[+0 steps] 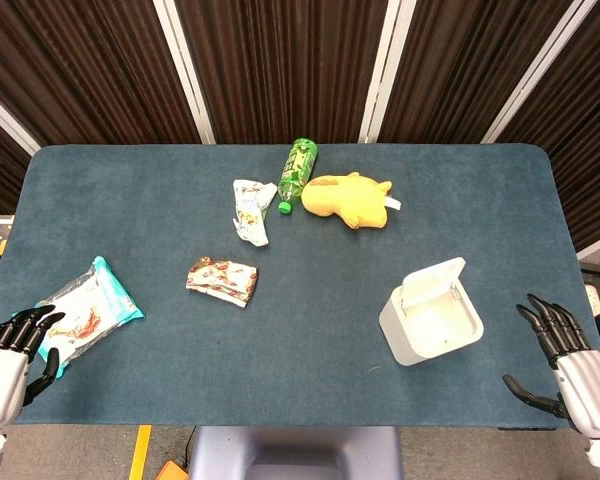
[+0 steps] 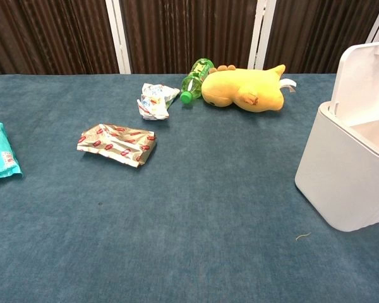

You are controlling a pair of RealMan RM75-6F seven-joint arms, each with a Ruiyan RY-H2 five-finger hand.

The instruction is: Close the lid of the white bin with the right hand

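Near left corner of the table (image 1: pixel 310 390): left hand (image 1: pixel 15 355) seen, fingers spread, nothing held, at a teal packet (image 1: pixel 90 310). Near right edge: right hand (image 1: pixel 570 365), fingers wide apart, nothing held. White bin (image 1: pixel 432 315) set just inboard of it, lid (image 1: pixel 435 280) raised. Farther off, toward the far edge, a yellow plush toy (image 1: pixel 348 198) is noted.

White bin (image 1: pixel 432 316), yellow plush (image 1: pixel 347 197)

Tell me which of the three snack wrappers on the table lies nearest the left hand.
The teal and white packet at the table's left edge, right beside the left hand. The red and gold wrapper and the crumpled white one lie nearer the middle.
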